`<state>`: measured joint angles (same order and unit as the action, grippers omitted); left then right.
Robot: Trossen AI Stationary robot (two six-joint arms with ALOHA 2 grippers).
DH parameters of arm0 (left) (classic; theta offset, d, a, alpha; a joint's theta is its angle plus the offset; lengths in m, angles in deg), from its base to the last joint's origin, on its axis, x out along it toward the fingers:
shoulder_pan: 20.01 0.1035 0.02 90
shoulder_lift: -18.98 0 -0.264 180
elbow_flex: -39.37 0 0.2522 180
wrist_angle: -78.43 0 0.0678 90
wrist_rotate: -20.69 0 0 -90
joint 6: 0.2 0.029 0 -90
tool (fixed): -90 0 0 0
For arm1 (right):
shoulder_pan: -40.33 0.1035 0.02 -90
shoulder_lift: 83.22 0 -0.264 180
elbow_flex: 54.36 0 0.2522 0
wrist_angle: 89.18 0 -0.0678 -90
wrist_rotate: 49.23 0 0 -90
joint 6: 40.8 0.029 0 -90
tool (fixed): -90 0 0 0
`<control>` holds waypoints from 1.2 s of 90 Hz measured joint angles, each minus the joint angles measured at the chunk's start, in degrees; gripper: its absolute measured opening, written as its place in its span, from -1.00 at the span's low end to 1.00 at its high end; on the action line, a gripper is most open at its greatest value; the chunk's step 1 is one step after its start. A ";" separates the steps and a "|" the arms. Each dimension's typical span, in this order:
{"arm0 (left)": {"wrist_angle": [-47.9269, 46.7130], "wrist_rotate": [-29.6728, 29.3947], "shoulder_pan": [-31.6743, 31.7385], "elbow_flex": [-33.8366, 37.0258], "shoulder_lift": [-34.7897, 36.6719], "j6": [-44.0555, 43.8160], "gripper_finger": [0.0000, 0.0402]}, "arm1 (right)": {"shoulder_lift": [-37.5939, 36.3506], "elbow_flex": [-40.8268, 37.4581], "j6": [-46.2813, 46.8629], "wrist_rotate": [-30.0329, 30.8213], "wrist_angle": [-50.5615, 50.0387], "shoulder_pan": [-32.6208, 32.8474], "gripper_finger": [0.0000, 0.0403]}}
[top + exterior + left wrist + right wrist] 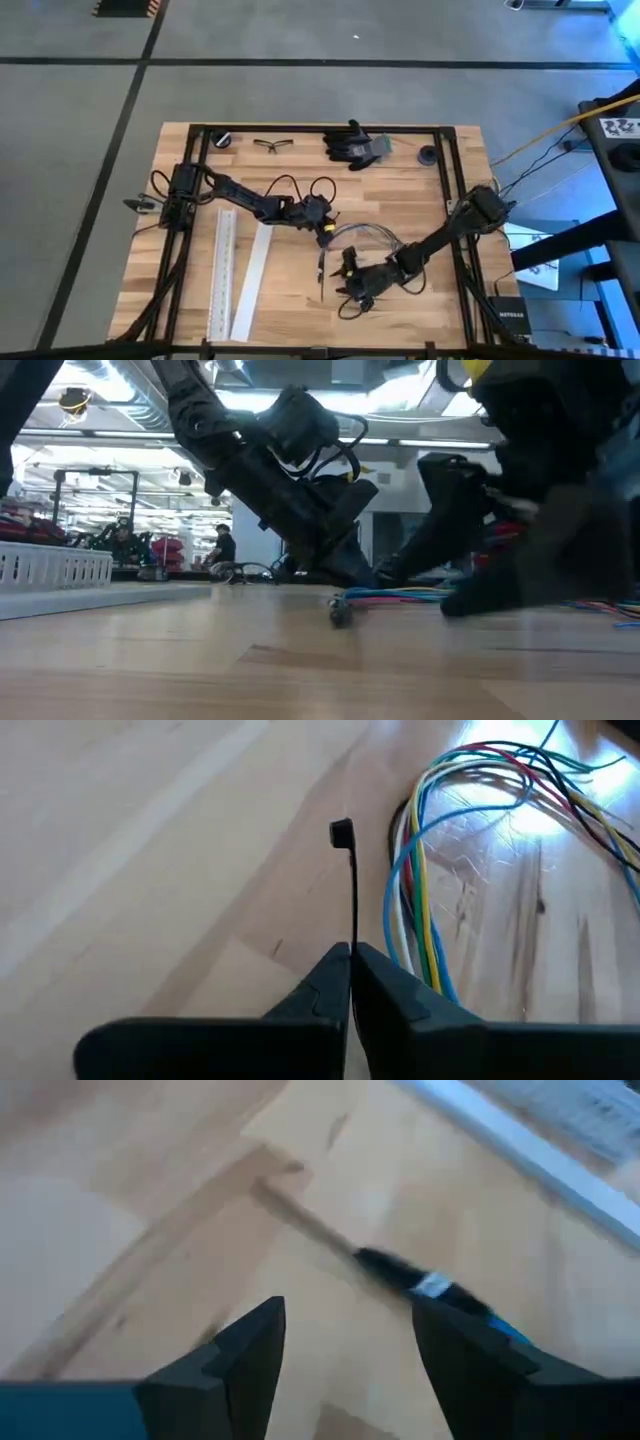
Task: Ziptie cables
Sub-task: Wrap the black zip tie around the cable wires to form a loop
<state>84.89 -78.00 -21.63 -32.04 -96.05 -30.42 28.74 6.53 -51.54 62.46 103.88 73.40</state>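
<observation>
In the low view the right arm blurs across the frame's right, hiding much of the cables [430, 890]. They loop in blue, yellow, red, green and white strands at the table's [420, 195] centre in the high view. The left gripper [350, 975] pinches a black ziptie [347, 880]. The right gripper [345, 1350] gapes wide, empty

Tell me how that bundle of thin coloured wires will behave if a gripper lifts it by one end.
The bundle of thin blue, yellow, red and white wires would probably sag, since it already lies in a loose curve on the wooden table. Its strands splay apart unbound, so some may slip free. It looks light.
</observation>
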 joint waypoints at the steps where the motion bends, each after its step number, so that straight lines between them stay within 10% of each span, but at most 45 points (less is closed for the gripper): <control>1: 0.01 0.00 -0.07 0.00 0.01 -0.15 -1.00 | 0.30 0.39 -0.10 0.55 -0.09 0.01 0.03; 46: 0.15 -2.03 -2.55 -0.07 0.08 -0.85 -1.00 | 10.69 16.04 -1.27 7.34 -9.58 -0.05 -0.02; 82: 0.10 -2.10 -2.88 -0.07 0.08 -0.96 -1.00 | 10.79 15.99 0.40 8.66 -12.23 -0.96 -0.93; 108: 0.25 -2.12 -3.43 -0.07 0.70 2.31 -1.00 | 7.90 15.44 6.62 6.56 -15.44 -0.33 -1.00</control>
<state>85.14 -80.12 -25.06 -32.10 -95.36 -28.11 36.64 21.97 -44.92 69.02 88.43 73.07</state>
